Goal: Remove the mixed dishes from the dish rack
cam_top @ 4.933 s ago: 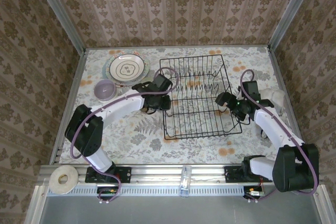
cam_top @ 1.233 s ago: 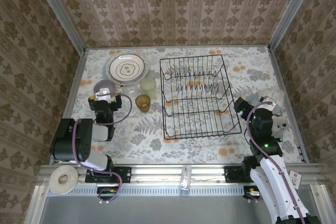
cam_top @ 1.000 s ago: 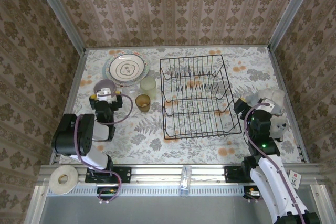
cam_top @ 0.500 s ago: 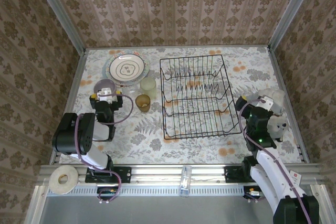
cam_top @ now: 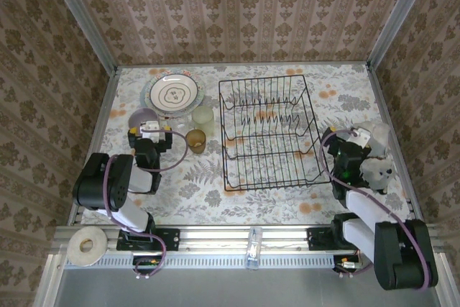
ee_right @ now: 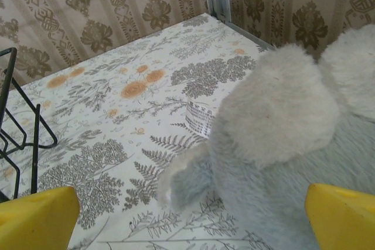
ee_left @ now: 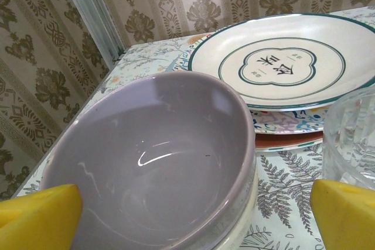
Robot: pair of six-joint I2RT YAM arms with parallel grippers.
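The black wire dish rack (cam_top: pixel 269 134) stands mid-table with no dishes in it; one of its corners shows at the left edge (ee_right: pixel 17 122). Left of it lie stacked white plates (cam_top: pixel 171 93), the green-rimmed one on top (ee_left: pixel 281 62). The lilac bowl (cam_top: pixel 142 117) sits nested in a cream bowl (ee_left: pixel 237 226). A pale-green cup (cam_top: pixel 203 115), an amber-brown cup (cam_top: pixel 195 141) and a clear glass (ee_left: pixel 351 139) stand close by. My left gripper (cam_top: pixel 151 130) is open, facing the lilac bowl (ee_left: pixel 152 162). Right of the rack, my right gripper (cam_top: pixel 347 138) is open and holds nothing.
A grey plush toy (ee_right: pixel 293 127) with a paper tag lies on the floral cloth just ahead of my right gripper, near the right wall (cam_top: pixel 374 154). A roll of tape (cam_top: pixel 85 246) rests on the rail at the near left.
Both arms have left the rack's sides and folded back toward their bases. Over the last second the left gripper edged slightly nearer and the right arm settled lower.
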